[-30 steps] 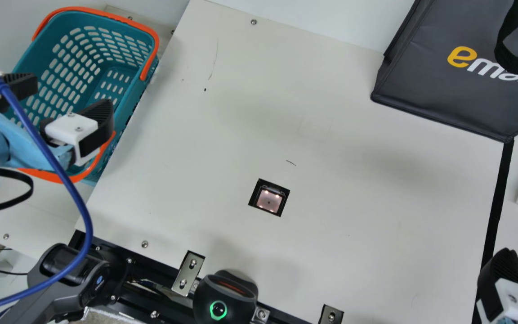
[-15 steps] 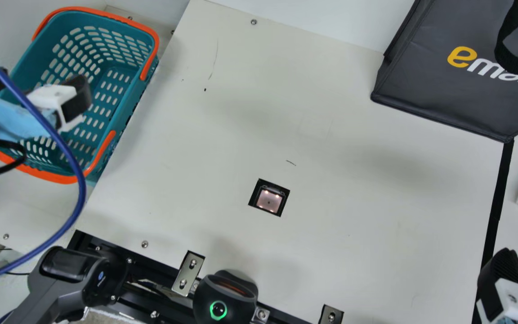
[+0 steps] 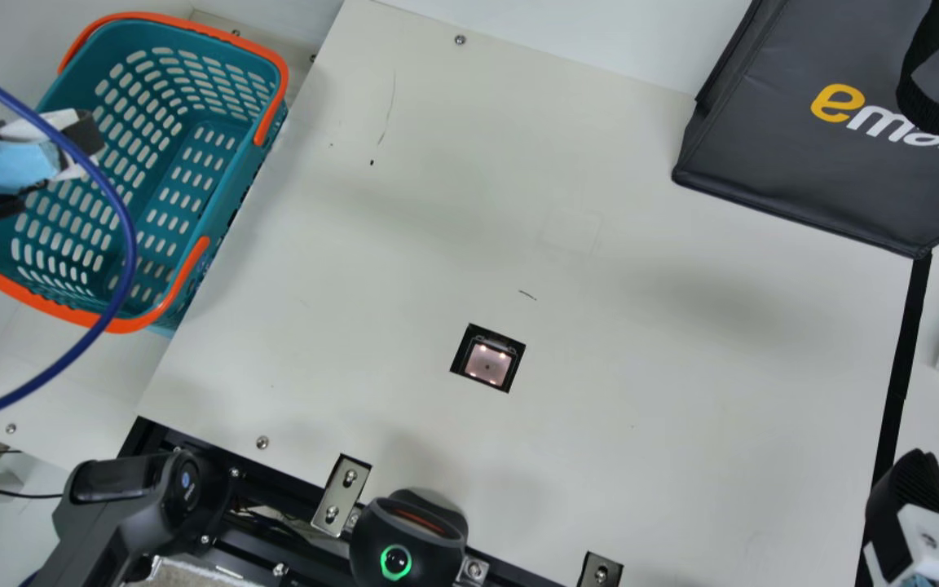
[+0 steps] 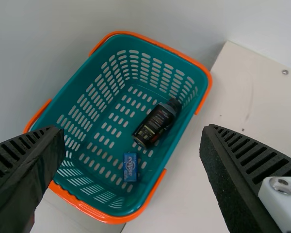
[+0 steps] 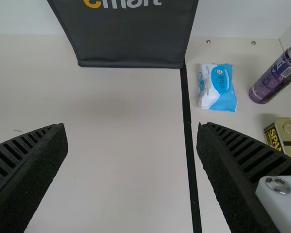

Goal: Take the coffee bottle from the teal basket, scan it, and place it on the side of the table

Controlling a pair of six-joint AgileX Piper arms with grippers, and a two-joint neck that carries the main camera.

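Dark coffee bottle [image 4: 155, 125] lies inside teal basket [image 4: 184, 65]; small blue box [image 4: 130, 167] near it, same basket. Left gripper [image 3: 82, 130] above basket, empty, fingers spread, partly hidden by blue cable [image 3: 129, 236]. Right gripper [image 3: 918, 505] well apart from basket, spread, empty. Black bag [image 3: 795, 147] across table from basket, cut off, contents hidden.
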